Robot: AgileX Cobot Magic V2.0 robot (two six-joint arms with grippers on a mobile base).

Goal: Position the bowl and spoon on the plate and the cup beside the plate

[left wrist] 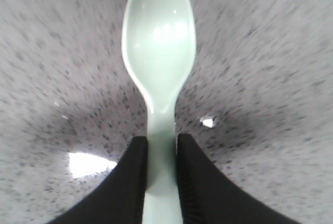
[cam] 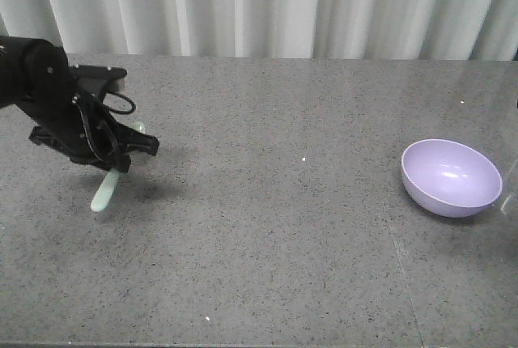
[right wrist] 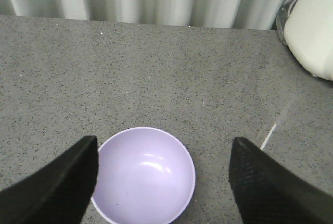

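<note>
Closest to the left wrist camera, the left gripper (left wrist: 162,146) is seen closed on the handle of the spoon (left wrist: 158,52), its two black fingers pressed against either side, with the pale green scoop pointing away over the speckled grey table (cam: 267,202). In the front view the spoon is held at the left of the table with its handle end toward the camera; whether it touches the surface cannot be told. From the right wrist camera, the right gripper (right wrist: 164,148) is shown spread wide with nothing held, and the lavender bowl (right wrist: 143,177) sits upright and empty on the table below, between its fingers. Bowl and spoon are well apart, at opposite ends of the table. No plate or cup is visible in any view. The step in hand is judged to be carrying the spoon, with the bowl lined up for a grasp. Next, a plate would have to be located before either item could be set down on it. A white appliance (right wrist: 312,26) stands at the far right edge, and pale curtains (cam: 283,0) hang behind the table.
</note>
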